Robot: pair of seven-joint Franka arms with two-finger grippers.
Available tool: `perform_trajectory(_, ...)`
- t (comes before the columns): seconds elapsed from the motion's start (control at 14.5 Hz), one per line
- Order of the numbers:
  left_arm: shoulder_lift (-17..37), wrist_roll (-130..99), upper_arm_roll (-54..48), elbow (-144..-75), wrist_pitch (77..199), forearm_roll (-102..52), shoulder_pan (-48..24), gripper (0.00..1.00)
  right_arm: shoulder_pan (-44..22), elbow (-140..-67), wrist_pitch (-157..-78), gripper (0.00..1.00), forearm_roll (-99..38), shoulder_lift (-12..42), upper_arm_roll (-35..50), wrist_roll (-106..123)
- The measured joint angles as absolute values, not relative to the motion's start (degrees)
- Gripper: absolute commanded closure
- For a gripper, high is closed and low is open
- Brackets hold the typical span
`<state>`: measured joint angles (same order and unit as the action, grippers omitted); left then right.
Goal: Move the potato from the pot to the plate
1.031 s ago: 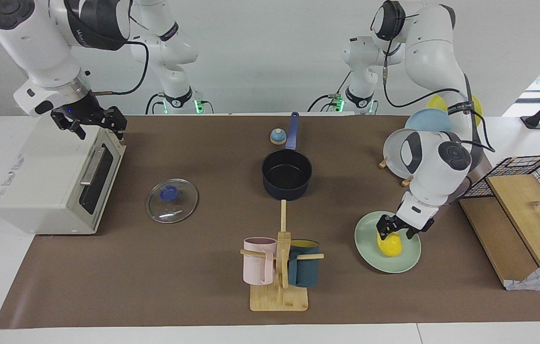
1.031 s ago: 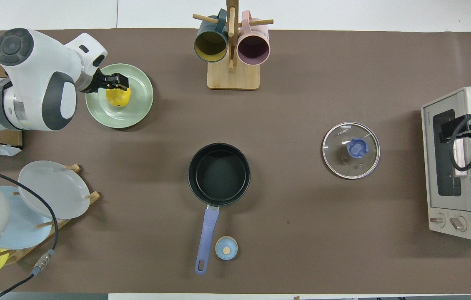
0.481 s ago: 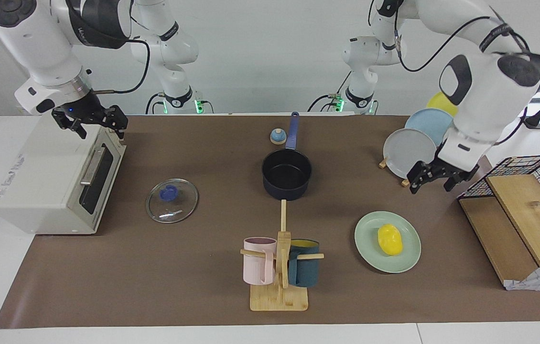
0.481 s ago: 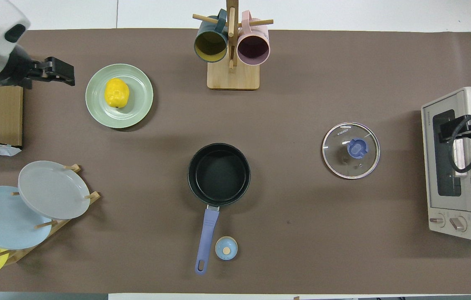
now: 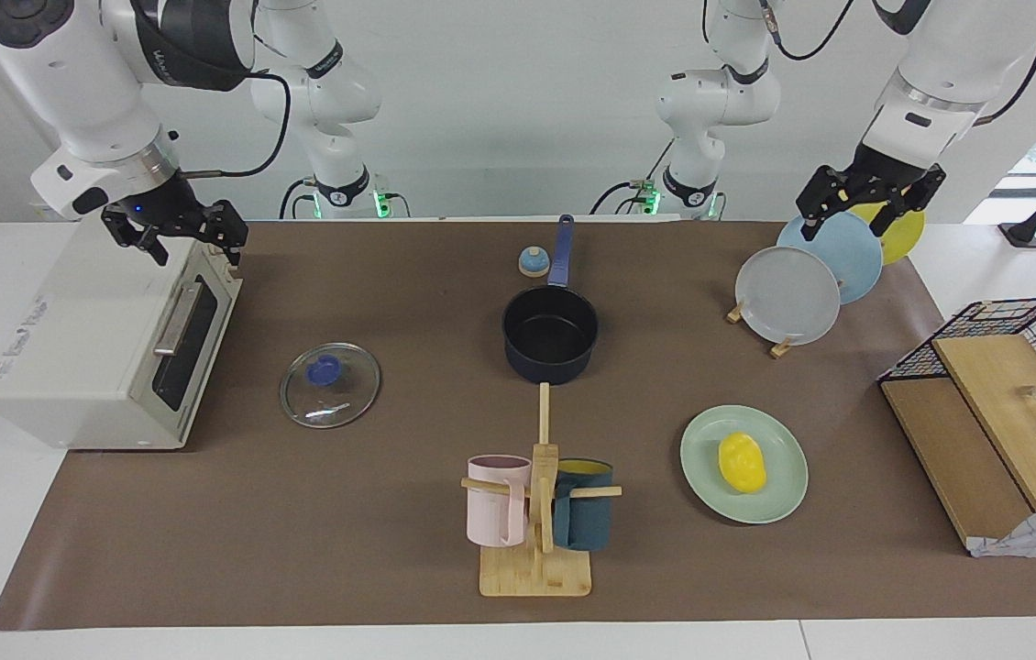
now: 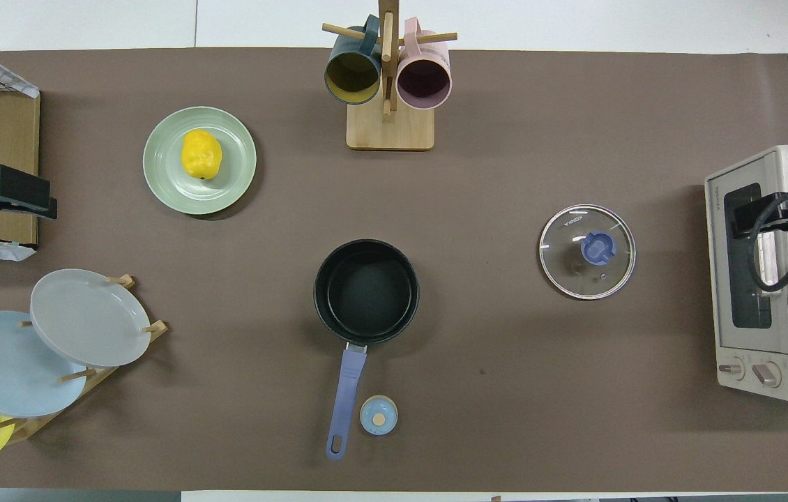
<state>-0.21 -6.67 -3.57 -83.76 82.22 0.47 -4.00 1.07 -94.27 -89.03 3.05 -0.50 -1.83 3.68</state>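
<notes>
The left gripper (image 5: 868, 200) hangs empty with its fingers apart, high over the plate rack (image 5: 784, 344) at the left arm's end. The potato (image 5: 743, 461) lies on the plate (image 5: 784, 500); the pot (image 5: 550, 335) in the middle is empty. The transfer looks done; nothing more seems needed. The right gripper (image 5: 177, 234) waits open over the toaster oven (image 5: 69, 348).

Potato (image 5: 742, 461) smooth glossy plastic on matt plate (image 5: 784, 500). Pot (image 5: 550, 335) matt black inside. Beside pot: clear glass lid (image 5: 330, 385). Mug rack (image 5: 536, 568) pale wood.
</notes>
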Motion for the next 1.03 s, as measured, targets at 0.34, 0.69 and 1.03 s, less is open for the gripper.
perform_trajectory(0.34,-2.4,-6.7,-3.5,-91.1,85.6,0.4,-4.0,0.00,1.1,-94.3,-89.0,0.00,2.9,-0.5,-1.8,3.7)
perform_trajectory(0.69,-1.8,-6.7,-3.4,-90.0,86.6,0.2,-4.0,0.00,1.1,-94.3,-89.0,0.00,0.2,-0.5,-1.8,3.7)
perform_trajectory(1.03,-1.9,-6.7,-3.4,-89.9,86.6,0.2,-4.1,0.00,1.1,-94.3,-89.0,0.00,0.2,-0.6,-1.8,3.7)
